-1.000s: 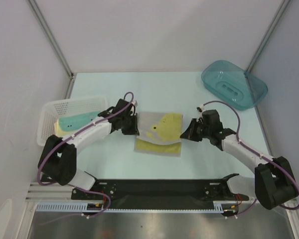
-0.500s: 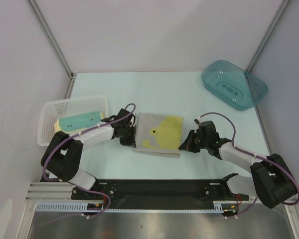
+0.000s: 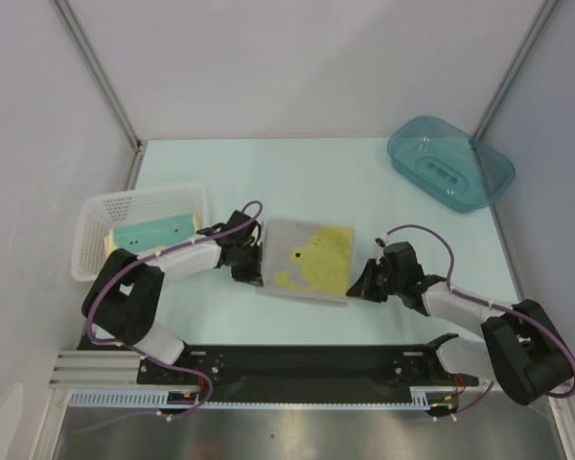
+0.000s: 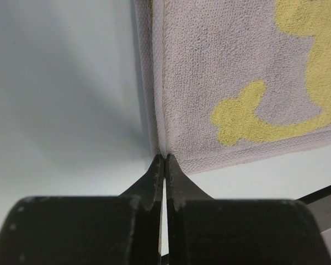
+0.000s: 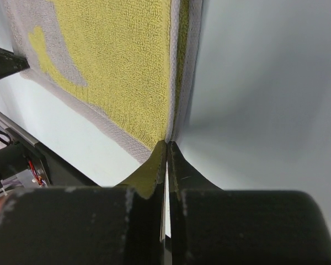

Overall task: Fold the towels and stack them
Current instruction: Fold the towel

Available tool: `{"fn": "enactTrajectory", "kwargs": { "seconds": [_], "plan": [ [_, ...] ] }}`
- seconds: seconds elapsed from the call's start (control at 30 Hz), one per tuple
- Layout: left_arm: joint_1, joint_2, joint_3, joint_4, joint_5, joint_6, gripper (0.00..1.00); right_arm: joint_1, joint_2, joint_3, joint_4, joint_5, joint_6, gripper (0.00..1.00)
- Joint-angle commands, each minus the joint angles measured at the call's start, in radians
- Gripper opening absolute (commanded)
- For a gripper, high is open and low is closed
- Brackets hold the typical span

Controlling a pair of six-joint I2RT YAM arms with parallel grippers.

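Top: towel (image 3: 307, 261) flat at table (image 3: 297, 172) centre, doubled over. L tool (image 3: 252, 272) at its 8 o'clock corner, R tool (image 3: 358, 285) at 4 o'clock corner. Both low, prob. laying upper layer's edge onto lower. Second towel (image 3: 151, 233) in basket (image 3: 139, 203), 9 o'clock.
L wrist: tool pressed together, pinching towel corner; 2 layers seen.
R wrist: same, pinching yellow corner.
Vs 1 s ago: both tools moved twd 6 o'clock; yellow strip at near edge now covered.

top: high, behind, looks down | wrists: close, low, facing down | shared: towel (image 3: 305, 261) corners
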Motion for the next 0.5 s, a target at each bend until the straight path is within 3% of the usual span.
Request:
{"fn": "enactTrajectory", "kwargs": {
  "seconds": [0.0,0.33,0.47],
  "plan": [
    [0.005,0.005,-0.010,0.001,-0.021,0.027,0.00,0.001,-0.015,-0.014,0.031,0.022,0.005,0.00],
    [0.006,-0.046,0.024,-0.037,-0.023,0.012,0.01,0.026,-0.114,0.063,-0.045,-0.006,0.065,0.00],
    [0.006,-0.093,0.009,-0.040,-0.024,-0.002,0.00,0.092,-0.134,0.055,-0.052,0.027,0.119,0.00]
  ]
}}
